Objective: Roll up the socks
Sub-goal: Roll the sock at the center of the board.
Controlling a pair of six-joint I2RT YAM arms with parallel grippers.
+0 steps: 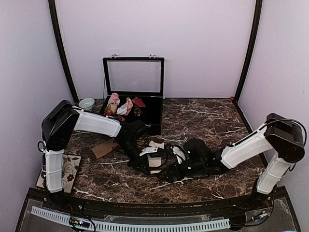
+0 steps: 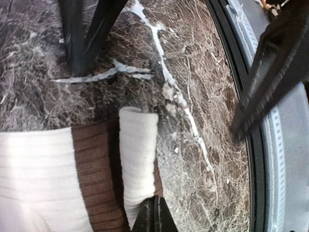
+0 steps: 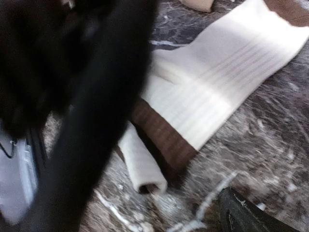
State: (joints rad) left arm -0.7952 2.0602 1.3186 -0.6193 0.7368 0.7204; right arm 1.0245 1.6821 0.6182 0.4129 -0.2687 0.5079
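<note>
marble table (image 1: 212,121) | cream socks (image 1: 155,153), tan sock (image 1: 103,149), black case (image 1: 145,113), bowl (image 1: 87,103)

The cream socks (image 3: 227,82) lie flat on the marble, ribbed, with a dark brown patch (image 2: 96,179) at each end; 1 end is curled into a short tight roll (image 2: 138,162) — open at its tip; a tan sock (image 1: 103,148) lies flat, well apart.

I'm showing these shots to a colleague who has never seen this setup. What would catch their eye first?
Probably the two arms meeting low over the middle of the dark marble table, both tools crowding a cream sock with brown patches, one end curled into a small roll. Next, the open black case at the back, holding pink-and-white and dark red bundles.
</note>
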